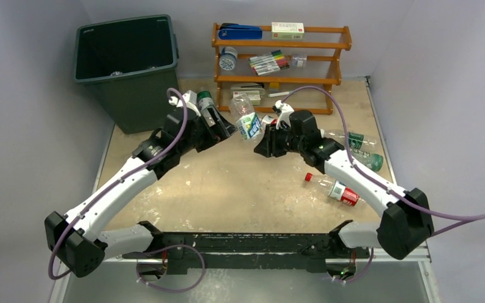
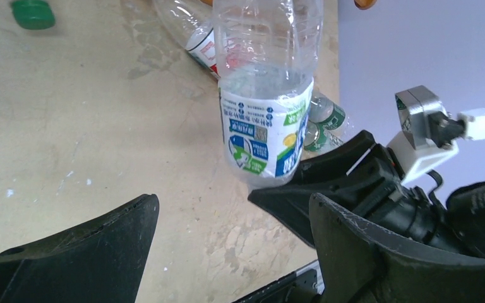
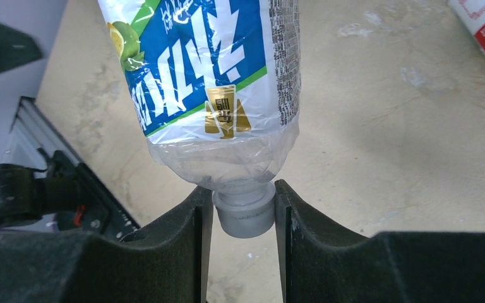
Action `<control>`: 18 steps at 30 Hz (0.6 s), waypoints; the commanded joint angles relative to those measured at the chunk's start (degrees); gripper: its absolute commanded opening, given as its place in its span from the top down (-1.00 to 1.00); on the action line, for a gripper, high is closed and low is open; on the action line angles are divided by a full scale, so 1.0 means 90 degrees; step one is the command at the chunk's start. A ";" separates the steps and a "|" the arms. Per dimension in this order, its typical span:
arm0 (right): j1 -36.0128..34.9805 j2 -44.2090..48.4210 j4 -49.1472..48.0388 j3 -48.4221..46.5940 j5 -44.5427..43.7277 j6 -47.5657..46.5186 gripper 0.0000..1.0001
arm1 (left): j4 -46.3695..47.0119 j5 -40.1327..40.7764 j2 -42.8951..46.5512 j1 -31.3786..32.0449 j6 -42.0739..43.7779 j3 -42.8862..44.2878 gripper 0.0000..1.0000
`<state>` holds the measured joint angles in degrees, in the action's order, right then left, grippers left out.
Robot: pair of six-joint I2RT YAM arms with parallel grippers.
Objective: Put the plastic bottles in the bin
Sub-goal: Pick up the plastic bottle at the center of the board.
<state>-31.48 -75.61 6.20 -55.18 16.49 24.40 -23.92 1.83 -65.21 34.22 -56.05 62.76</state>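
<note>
Jaws of the right gripper (image 3: 244,208) are clamped tight on the pale grey cap of a clear plastic bottle with a blue, white and green label (image 3: 208,82), so the bottle sticks out from the fingers with its base pointing away toward the far left. It hangs above the tan tabletop (image 1: 240,189) near the middle, just beside the left gripper (image 2: 233,202), whose jaws are spread wide and hold nothing, facing the bottle's labelled body. From where I stand this looks like a handover: the large dark green-grey plastic bin (image 1: 136,95) sits at the far left corner, on the left arm's side. The next move, I'd say, calls for the left jaws to close round the body before the right lets go of the cap, then a swing over the rim. Both arms reach forward and inward, wrists nearly meeting mid-table. Other bottles lie by the right arm, among them a red-labelled bottle (image 1: 336,189).
</note>
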 commanded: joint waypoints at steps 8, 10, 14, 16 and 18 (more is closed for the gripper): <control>-0.0312 0.0860 -0.0029 -0.0262 0.0851 0.0633 0.41 | 0.1000 0.0815 -0.0376 0.0476 -0.0294 0.0230 -0.78; -0.0350 0.0924 -0.0040 -0.0243 0.0958 0.0695 0.41 | 0.1031 0.0860 -0.0404 0.0524 -0.0303 0.0273 -0.78; -0.0419 0.1056 -0.0017 -0.0187 0.1070 0.0776 0.40 | 0.1078 0.0966 -0.0414 0.0609 -0.0309 0.0301 -0.78; -0.0453 0.1133 -0.0036 -0.0141 0.1118 0.0816 0.39 | 0.1109 0.1011 -0.0418 0.0653 -0.0323 0.0311 -0.78; -0.0469 0.1182 -0.0034 -0.0082 0.1135 0.0852 0.39 | 0.1136 0.1035 -0.0412 0.0685 -0.0339 0.0314 -0.78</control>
<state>-34.30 -67.94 7.97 -55.37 21.98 31.31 -17.12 8.84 -68.71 39.70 -58.13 63.16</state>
